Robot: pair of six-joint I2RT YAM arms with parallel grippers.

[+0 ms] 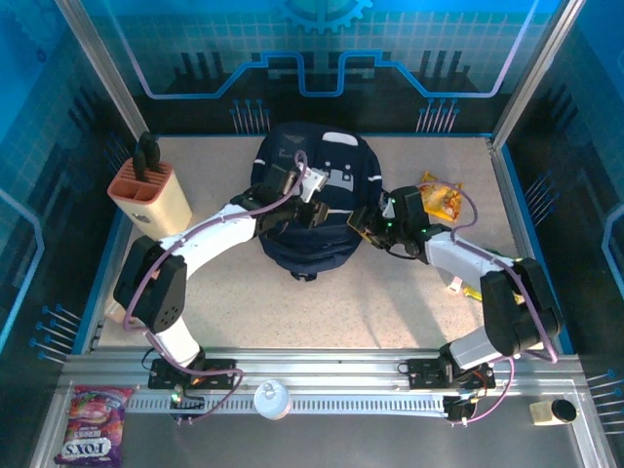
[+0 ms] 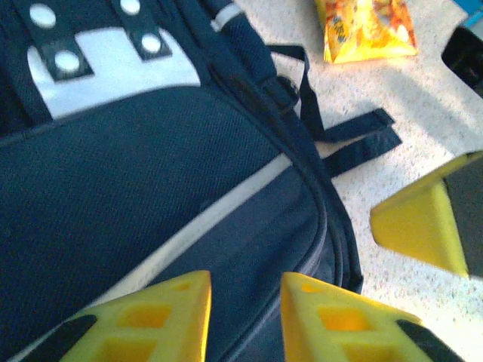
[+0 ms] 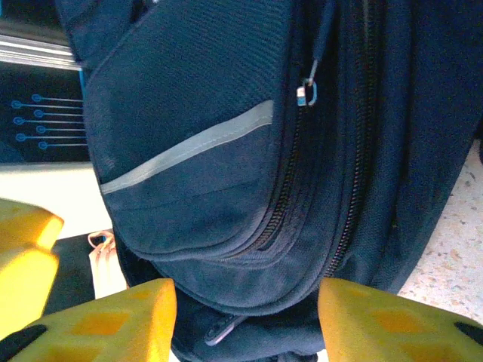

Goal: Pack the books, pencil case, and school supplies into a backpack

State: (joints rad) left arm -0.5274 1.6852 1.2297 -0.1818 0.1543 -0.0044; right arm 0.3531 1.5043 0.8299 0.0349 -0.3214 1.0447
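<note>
My left hand, parted and empty, hovers over the large navy fabric backpack; my right hand, also parted, faces its zippered side.

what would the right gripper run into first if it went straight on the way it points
Most likely the backpack: its navy side panel with the zippers lies directly ahead of the open right gripper. Depth is hard to judge, but the fabric looks close.
</note>
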